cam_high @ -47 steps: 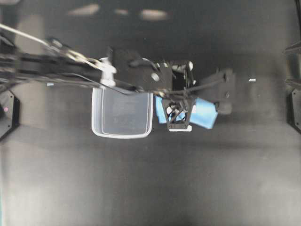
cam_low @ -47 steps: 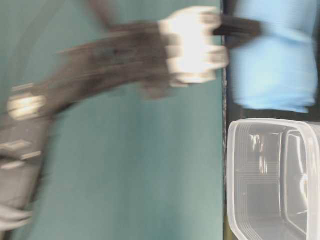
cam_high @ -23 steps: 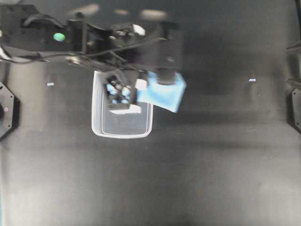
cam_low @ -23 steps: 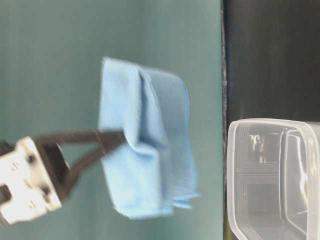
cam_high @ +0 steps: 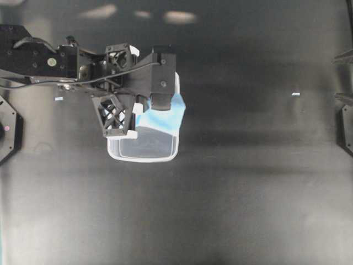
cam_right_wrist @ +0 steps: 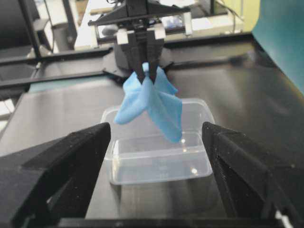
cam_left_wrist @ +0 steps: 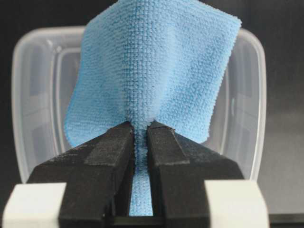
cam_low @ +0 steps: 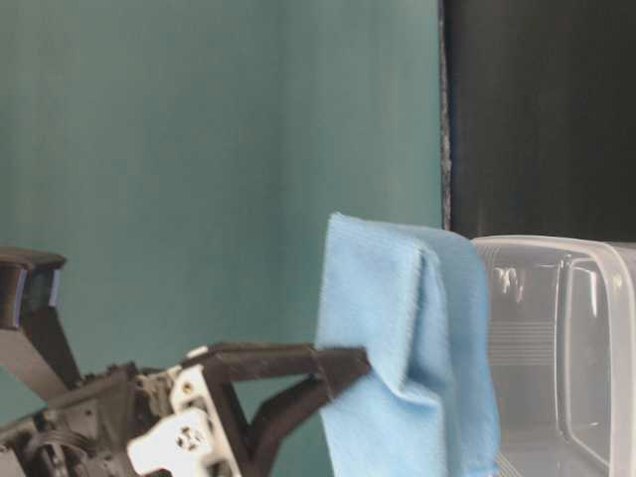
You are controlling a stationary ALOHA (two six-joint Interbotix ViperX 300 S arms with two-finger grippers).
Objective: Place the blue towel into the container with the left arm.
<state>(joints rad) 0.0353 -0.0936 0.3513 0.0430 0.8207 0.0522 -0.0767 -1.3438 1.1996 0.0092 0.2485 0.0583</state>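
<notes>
My left gripper (cam_high: 139, 110) is shut on the blue towel (cam_high: 164, 116) and holds it pinched by an upper fold above the container (cam_high: 143, 157). The towel hangs down in the left wrist view (cam_left_wrist: 152, 71), with its lower corner over the tub's opening. From the right wrist view the towel (cam_right_wrist: 152, 102) dangles from the left gripper (cam_right_wrist: 146, 76), its tip at about rim height of the clear tub (cam_right_wrist: 159, 166). The table-level view shows the towel (cam_low: 407, 348) beside the tub (cam_low: 556, 348). My right gripper (cam_right_wrist: 156, 130) is open and empty, well back from the tub.
The tub stands on a black table. A small white speck (cam_high: 296, 94) lies to the right and another (cam_high: 59, 99) to the left. Black arm bases (cam_high: 8, 130) (cam_high: 346, 127) sit at both side edges. A teal wall (cam_low: 199, 149) backs the table.
My left gripper has carried the towel leftward from beside the tub to over it and lowered it toward the opening. The tub and right gripper have not moved.
</notes>
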